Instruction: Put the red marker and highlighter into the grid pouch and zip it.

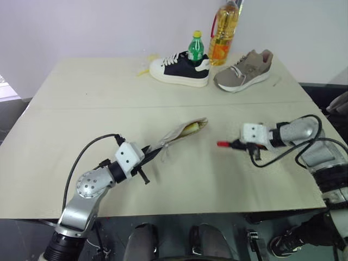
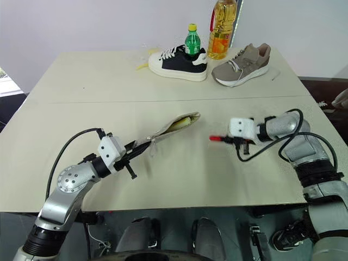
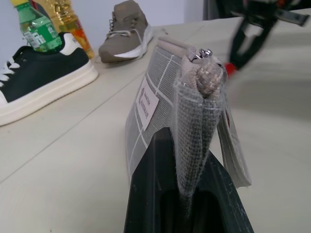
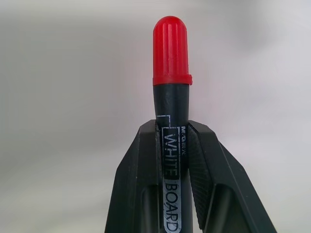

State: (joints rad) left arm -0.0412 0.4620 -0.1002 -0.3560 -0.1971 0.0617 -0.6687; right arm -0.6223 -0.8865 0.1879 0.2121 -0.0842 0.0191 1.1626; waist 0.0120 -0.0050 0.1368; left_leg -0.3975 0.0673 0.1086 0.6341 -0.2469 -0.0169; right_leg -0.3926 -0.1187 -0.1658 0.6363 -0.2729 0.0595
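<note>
While gripped, marker [image 4: 171, 97] mid-table [image 1: 81, 141].

Silver arms, white wrist blocks, black end effectors, looping black cables

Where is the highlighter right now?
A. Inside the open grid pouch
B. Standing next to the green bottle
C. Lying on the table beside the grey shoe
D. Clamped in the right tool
A: yellow of the highlighter shows in the open mouth of the grid pouch, which the left tool holds, while the right tool grips the red marker.
</note>
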